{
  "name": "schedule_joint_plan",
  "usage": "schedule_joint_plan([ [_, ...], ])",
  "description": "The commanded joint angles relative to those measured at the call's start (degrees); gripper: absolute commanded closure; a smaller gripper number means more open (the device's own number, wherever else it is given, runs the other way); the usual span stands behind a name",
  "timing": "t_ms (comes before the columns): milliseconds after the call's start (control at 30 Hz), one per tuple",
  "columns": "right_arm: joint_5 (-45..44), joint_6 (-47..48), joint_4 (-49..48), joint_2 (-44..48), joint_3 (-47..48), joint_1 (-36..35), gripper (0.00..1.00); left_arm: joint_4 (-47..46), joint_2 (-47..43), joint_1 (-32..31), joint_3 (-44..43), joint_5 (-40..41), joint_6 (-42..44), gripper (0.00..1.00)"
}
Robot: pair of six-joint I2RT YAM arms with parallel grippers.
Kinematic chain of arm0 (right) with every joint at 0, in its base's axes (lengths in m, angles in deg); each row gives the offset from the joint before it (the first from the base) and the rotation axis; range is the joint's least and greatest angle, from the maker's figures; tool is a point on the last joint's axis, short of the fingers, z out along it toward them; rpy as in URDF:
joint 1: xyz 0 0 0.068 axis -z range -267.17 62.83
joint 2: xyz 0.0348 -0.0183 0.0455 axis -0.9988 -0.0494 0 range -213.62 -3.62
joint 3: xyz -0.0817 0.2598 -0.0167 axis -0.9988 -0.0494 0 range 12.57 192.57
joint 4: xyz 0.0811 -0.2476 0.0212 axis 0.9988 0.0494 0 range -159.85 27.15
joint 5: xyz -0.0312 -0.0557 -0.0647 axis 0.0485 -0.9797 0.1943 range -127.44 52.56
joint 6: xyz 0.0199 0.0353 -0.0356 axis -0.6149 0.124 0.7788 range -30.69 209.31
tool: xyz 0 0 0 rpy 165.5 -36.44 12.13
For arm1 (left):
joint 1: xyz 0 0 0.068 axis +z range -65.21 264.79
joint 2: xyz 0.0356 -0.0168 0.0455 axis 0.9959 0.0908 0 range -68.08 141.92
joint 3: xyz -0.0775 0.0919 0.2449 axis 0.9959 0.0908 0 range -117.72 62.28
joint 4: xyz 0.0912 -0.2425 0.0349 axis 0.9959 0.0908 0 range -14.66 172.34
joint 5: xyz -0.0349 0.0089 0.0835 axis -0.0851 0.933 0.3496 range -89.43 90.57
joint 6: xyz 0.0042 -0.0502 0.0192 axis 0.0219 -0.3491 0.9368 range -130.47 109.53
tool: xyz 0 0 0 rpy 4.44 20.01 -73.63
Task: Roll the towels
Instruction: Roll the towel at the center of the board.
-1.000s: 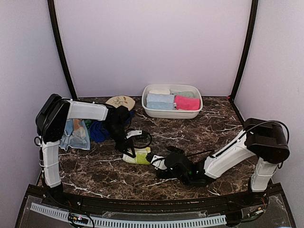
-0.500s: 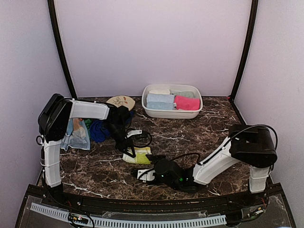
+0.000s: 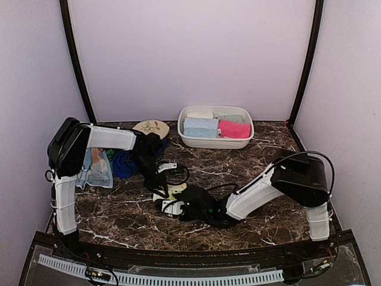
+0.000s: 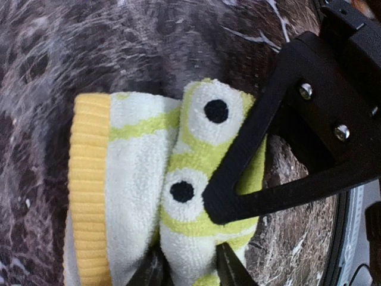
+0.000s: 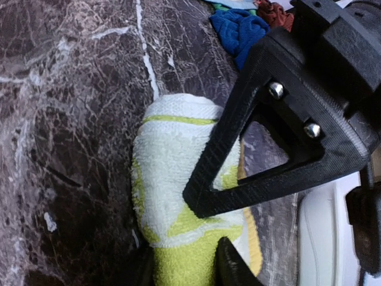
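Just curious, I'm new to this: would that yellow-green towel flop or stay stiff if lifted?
Probably floppy: the yellow-green towel looks like soft terry folded on itself. Likely light, being small thin cloth. Partly rolled, it may unroll or roll if pushed.

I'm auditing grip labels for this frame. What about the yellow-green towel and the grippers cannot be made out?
- Top external: the yellow-green towel is mostly hidden under the right gripper and left gripper.
- Both wrist views: fingertips cut off by the bottom edge, so neither grip is certain.
- Top external: the left arm covers part of the towel pile.
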Motion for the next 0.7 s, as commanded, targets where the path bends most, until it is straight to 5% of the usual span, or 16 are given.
schedule_joint_plan([
  [0, 13.09, -16.57, 17.5, 0.53, 4.35, 5.55, 0.74, -1.2, -1.63, 3.15, 4.28, 5.36, 2.38, 0.66],
  [100, 21.45, -23.13, 23.55, 0.78, 6.18, 7.38, 0.84, -4.75, -6.21, 6.26, 7.28, 3.05, 3.12, 0.52],
  [500, 41.0, -39.14, 34.73, -1.26, 8.11, 11.28, 0.93, -14.11, -23.35, 12.55, 22.58, 0.6, 6.07, 0.48],
  [533, 42.86, -40.6, 34.88, -1.41, 8.12, 11.93, 0.93, -14.29, -24.94, 12.5, 23.81, 0.02, 7.88, 0.3],
  [667, 52.48, -45.65, 37.51, -3.45, 11.13, 14.88, 0.93, -15.74, -30.88, 10.26, 27.08, -1.23, 9.93, 0.26],
])
